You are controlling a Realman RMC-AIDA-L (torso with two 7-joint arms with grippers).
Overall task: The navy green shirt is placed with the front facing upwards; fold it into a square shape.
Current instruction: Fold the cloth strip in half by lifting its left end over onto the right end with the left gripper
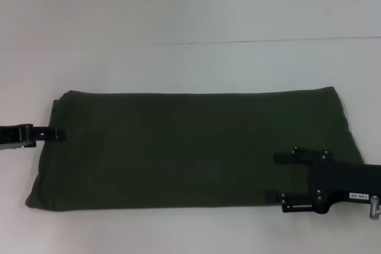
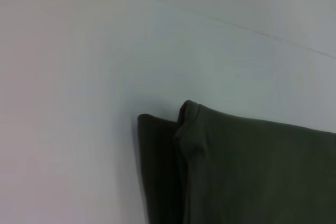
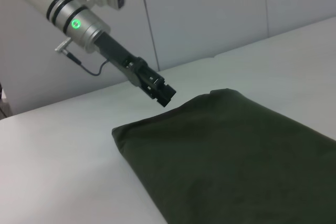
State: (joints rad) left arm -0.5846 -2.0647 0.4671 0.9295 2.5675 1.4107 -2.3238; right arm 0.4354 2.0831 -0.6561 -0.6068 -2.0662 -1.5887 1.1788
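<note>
You see the navy green shirt folded into a long flat strip, lying across the middle of the table.

- Shirt lying flat across the desk.
- Left claw at its left edge.
- Right claw over near right corner.

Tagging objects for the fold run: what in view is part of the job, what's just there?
Part of the job:
- green shirt, already folded into a long rectangle, lettering hidden
- left tool, at the shirt's left edge
- right tool, over the shirt's right end, open

Just there:
- white table, under the shirt
- nothing else loose in view
</note>
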